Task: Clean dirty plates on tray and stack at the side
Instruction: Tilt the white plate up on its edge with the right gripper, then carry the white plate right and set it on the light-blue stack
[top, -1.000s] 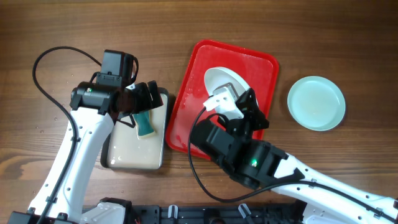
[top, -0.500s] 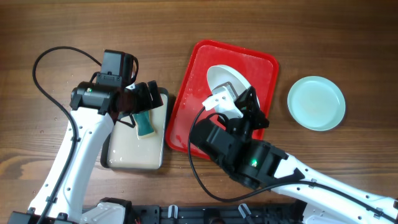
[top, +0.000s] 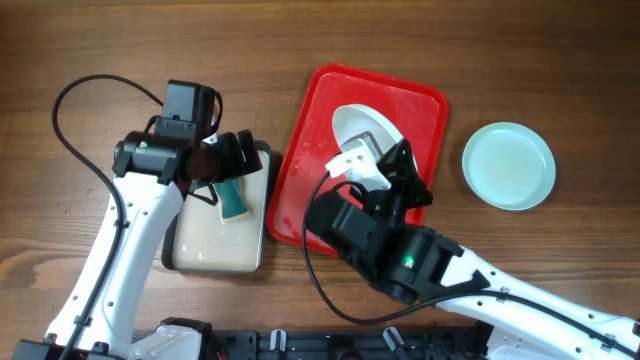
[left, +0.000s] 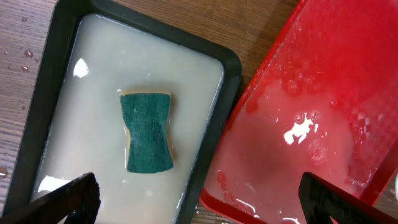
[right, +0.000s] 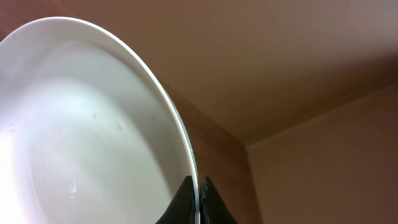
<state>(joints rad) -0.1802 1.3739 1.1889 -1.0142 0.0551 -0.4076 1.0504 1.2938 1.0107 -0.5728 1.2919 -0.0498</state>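
- Nearest the robot's base, the right gripper (right: 198, 200) has its jaws clamped on the rim of the white plate (right: 81, 124). It holds the plate tipped up on edge over the red tray (top: 425, 110).
- Nothing has visibly shifted against the overhead pictures from the last second: both arms, the plate and the sponge sit where they did. I judge this a pause, with the plate held in the air.
- The face of the white plate towards the wrist camera looks clean apart from a faint speck or two. Its other face is hidden.
- The red tray holds no plate. Its floor is wet, with droplets and a thin film of water.
- Just beside it on the left, the small tray (left: 230, 106) with the black rim holds milky water (left: 93, 93). The green sponge (left: 147, 130) lies flat near its middle.
- The left gripper (left: 202, 199) hangs above that tray with its jaws wide apart and nothing in them.
- Farthest out, on the table (top: 300, 40) to the right of the red tray, a pale blue plate (top: 508, 165) rests flat, well clear of the tray. No third plate shows.
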